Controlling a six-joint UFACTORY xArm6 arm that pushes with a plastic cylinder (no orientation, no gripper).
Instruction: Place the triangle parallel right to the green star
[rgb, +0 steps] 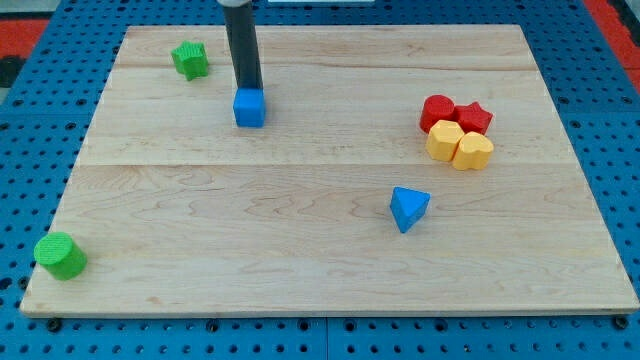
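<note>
Tip (250, 90) resting just behind blue cube (250, 108), well apart from blue triangle (409, 208) low on the view's right. No pincer here. Risks: shoving cube toward green star (189, 60); sweeping past red (455, 114) and yellow (459, 146) cluster.

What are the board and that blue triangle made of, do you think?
The board looks like pale wood: visible grain and seams between planks, with a smooth, low-sheen finish. The blue triangle is probably painted wood or plastic: uniform bright colour, no visible grain, faintly glossy faces. The view cannot settle which.
</note>
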